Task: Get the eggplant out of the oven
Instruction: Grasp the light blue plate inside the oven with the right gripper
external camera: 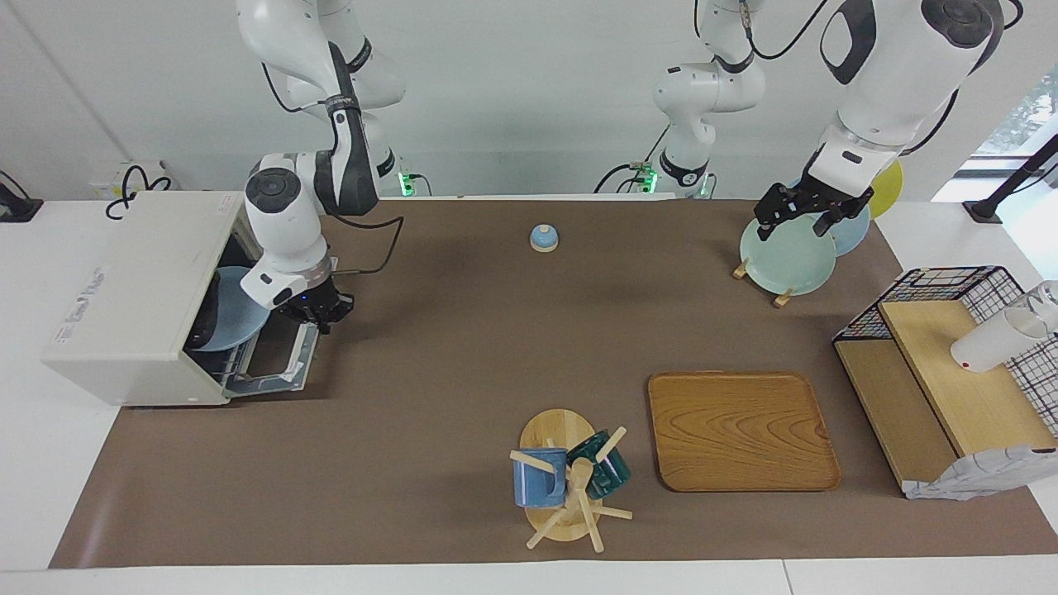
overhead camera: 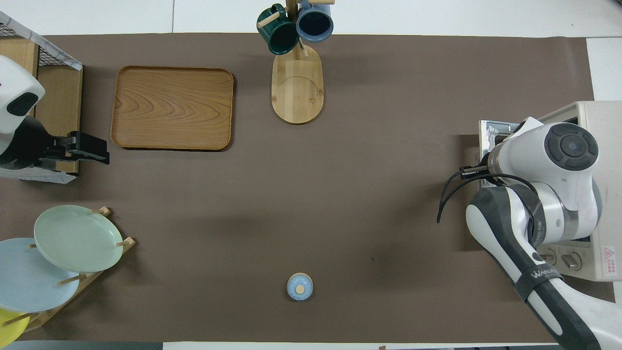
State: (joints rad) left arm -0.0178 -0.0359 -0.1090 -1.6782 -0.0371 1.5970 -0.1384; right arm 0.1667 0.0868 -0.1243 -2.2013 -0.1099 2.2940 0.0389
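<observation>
The cream-white oven [external camera: 132, 289] stands at the right arm's end of the table with its glass door [external camera: 277, 364] folded down open; it also shows in the overhead view [overhead camera: 600, 121]. A pale blue plate [external camera: 235, 318] sits on the rack inside. A dark shape [external camera: 204, 318] deeper in on the plate looks like the eggplant, mostly hidden. My right gripper [external camera: 321, 312] hangs low over the open door, at the oven's mouth; in the overhead view the arm hides it. My left gripper [external camera: 800, 219] is open and empty, raised over the table near the plate rack [external camera: 781, 260].
A wooden tray [external camera: 740, 430] and a mug tree [external camera: 570, 479] with two mugs lie farther from the robots. A small blue lidded dish [external camera: 544, 238] sits near the robots. A wire basket with wooden shelves [external camera: 950, 285] and a white cup [external camera: 992, 339] stand at the left arm's end.
</observation>
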